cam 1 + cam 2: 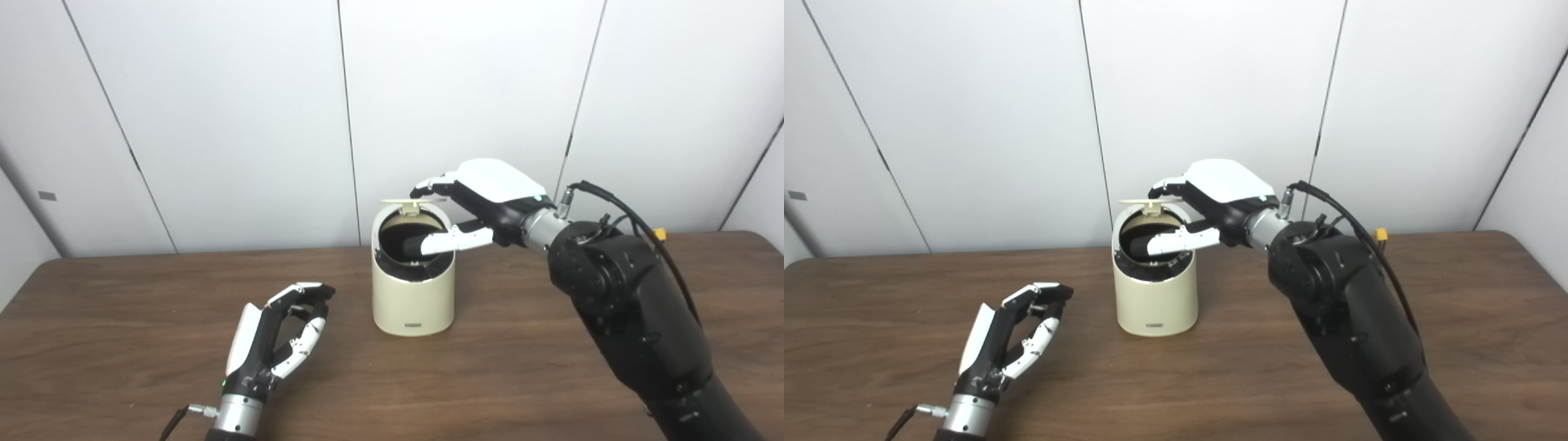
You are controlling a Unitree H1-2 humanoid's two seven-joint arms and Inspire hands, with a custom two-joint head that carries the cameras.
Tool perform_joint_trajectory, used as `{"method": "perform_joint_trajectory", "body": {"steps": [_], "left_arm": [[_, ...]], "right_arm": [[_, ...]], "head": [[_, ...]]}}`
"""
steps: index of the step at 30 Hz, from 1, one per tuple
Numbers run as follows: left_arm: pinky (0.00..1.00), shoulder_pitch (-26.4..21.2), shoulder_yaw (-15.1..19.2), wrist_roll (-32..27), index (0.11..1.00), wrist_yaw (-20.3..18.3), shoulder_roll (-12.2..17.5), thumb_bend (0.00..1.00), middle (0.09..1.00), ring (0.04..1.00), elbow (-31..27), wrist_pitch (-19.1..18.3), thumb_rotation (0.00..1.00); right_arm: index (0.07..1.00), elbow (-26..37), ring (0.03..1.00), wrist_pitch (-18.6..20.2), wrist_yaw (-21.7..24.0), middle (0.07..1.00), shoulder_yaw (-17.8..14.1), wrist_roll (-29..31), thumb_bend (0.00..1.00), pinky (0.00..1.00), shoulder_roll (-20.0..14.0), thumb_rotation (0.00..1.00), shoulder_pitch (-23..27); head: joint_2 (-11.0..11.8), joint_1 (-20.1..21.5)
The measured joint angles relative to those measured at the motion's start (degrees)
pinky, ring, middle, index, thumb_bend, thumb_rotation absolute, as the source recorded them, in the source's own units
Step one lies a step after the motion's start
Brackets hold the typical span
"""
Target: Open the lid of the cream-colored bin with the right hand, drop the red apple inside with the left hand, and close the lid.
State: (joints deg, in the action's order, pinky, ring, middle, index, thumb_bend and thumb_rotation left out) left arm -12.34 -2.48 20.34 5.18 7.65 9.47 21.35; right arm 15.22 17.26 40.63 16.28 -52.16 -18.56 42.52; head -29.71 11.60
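Observation:
The cream-colored bin point(413, 297) stands at the middle of the table. Its lid point(411, 200) is swung up on the rear hinge and shows almost edge-on above the dark opening. My right hand point(490, 196) reaches in from the right with its fingers resting on top of the lid's right edge, and its thumb point(453, 240) stretches across the front of the opening. That hand grips nothing. My left hand point(275, 334) rests low over the table to the left of the bin, fingers loosely curled and apart, empty. No red apple shows in either view, and the bin's inside is too dark to read.
The brown wooden table point(520, 367) runs to its back edge just behind the bin, with white wall panels beyond. My right forearm point(631, 306) and its cable take up the space to the right of the bin.

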Motion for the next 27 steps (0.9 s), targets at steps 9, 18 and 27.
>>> {"method": "perform_joint_trajectory", "body": {"steps": [9,18,27], "left_arm": [[0.55,0.08,-0.02,-0.05,0.673,-0.01,-0.04,0.28,0.680,0.657,-0.31,-0.10,0.60],[0.54,0.59,-0.02,1.10,0.670,0.00,-0.18,0.29,0.675,0.652,-2.11,-1.16,0.60],[0.54,0.69,0.00,1.55,0.664,0.03,-0.67,0.28,0.670,0.648,-2.41,-1.35,0.60]], "right_arm": [[0.786,0.63,0.872,0.33,0.04,0.807,0.12,0.13,0.87,0.87,-0.09,1.00,-2.85],[0.800,0.63,0.871,0.01,-0.72,0.814,0.93,-0.31,0.84,0.86,-0.33,0.97,-5.66],[0.851,-0.06,0.901,-1.56,-3.25,0.872,3.15,-3.81,0.82,0.88,-0.56,0.92,-7.66]], "head": [[-0.88,-0.44],[-1.67,-1.05],[-1.67,-1.41]]}}
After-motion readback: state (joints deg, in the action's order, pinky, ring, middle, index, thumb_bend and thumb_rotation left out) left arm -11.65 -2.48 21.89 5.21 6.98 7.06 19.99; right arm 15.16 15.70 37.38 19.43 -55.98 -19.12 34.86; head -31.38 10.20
